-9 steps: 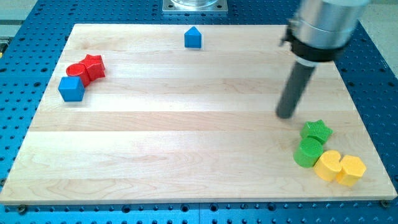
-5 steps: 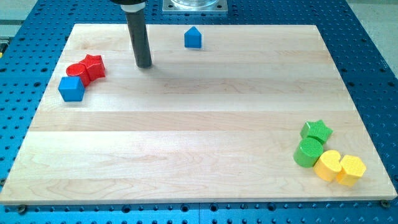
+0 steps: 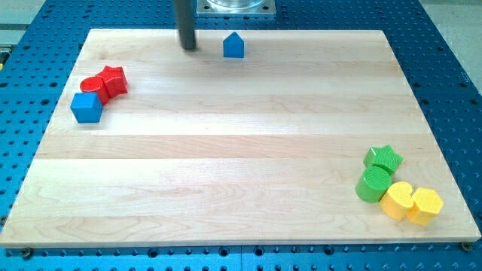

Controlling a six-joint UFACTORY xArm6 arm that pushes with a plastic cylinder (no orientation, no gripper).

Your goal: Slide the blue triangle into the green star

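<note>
The blue triangle (image 3: 234,46) sits near the top edge of the wooden board (image 3: 241,135), a little left of centre. The green star (image 3: 383,158) lies at the right side near the bottom, touching a green cylinder (image 3: 373,184). My tip (image 3: 188,47) rests on the board just left of the blue triangle, with a small gap between them. The rod rises straight up out of the view's top.
A red star (image 3: 114,80), a red cylinder (image 3: 93,85) and a blue cube (image 3: 86,108) cluster at the left. Two yellow blocks (image 3: 410,202) lie below and right of the green cylinder, near the board's bottom right corner.
My tip swept from beside the green star at the right across to the top left, then moved up and right to stand just left of the blue triangle. No block moved.
</note>
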